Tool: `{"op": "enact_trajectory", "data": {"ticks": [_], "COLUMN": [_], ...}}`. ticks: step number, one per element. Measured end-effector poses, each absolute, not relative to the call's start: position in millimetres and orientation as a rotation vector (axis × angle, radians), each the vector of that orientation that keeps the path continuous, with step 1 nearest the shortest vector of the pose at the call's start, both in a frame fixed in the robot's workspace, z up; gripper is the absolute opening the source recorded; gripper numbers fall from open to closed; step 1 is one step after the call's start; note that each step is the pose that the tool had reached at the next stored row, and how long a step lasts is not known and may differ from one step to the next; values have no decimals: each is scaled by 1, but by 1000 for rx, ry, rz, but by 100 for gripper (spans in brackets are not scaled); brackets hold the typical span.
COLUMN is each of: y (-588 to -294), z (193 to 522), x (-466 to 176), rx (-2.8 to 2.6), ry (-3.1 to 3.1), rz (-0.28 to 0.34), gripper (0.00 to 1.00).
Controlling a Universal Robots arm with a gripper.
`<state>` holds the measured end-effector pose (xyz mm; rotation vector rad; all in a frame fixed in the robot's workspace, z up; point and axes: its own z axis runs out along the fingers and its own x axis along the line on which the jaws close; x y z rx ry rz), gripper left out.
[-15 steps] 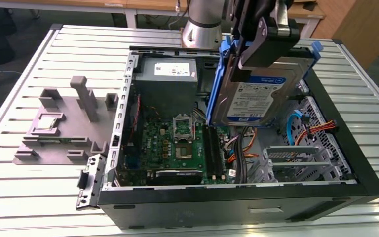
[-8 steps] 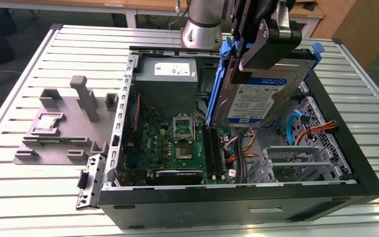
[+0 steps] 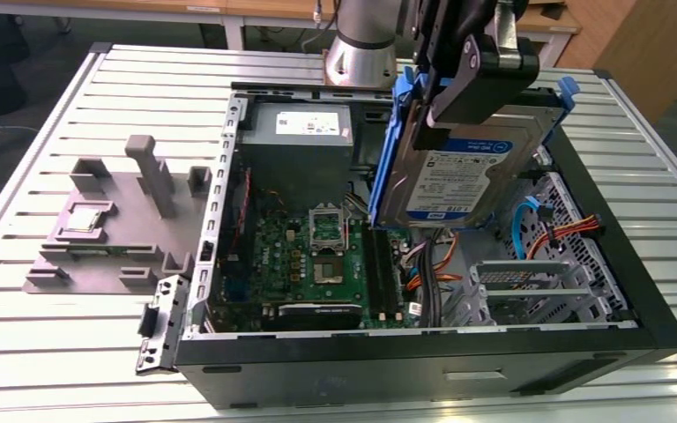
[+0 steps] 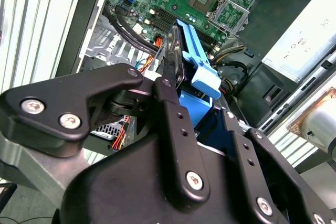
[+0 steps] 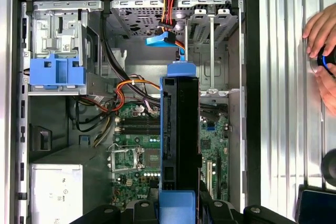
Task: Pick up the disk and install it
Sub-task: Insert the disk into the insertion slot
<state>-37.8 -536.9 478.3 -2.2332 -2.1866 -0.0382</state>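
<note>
Black hand [image 3: 435, 122] above open case [image 3: 433, 354], around disk [image 3: 457, 181]

An open black metal computer case [image 3: 433, 374] lies on the slatted grey metal table [image 3: 33, 352]. A grey plastic fixture block [image 3: 115, 229] stands on the table to the exterior view's left of it. Inside, a grey power supply box [image 3: 297, 132] sits at the far end, with a green motherboard [image 3: 315, 264] nearer. The blue-framed silver-metal disk [image 3: 457, 176] hangs on edge in the tool [image 3: 450, 110] above the case, to that view's right of the box.

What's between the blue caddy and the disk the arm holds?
Orange and black cables lie between the caddy and the disk, in the first wrist view.
</note>
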Motion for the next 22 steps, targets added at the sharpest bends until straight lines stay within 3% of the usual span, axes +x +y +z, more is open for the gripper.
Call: {"op": "enact_trajectory", "data": {"ticks": [22], "y": [-538], "z": [476], "x": [-27], "rx": [-2245], "ry": [-2196], "rz": [-62], "gripper": [36]}}
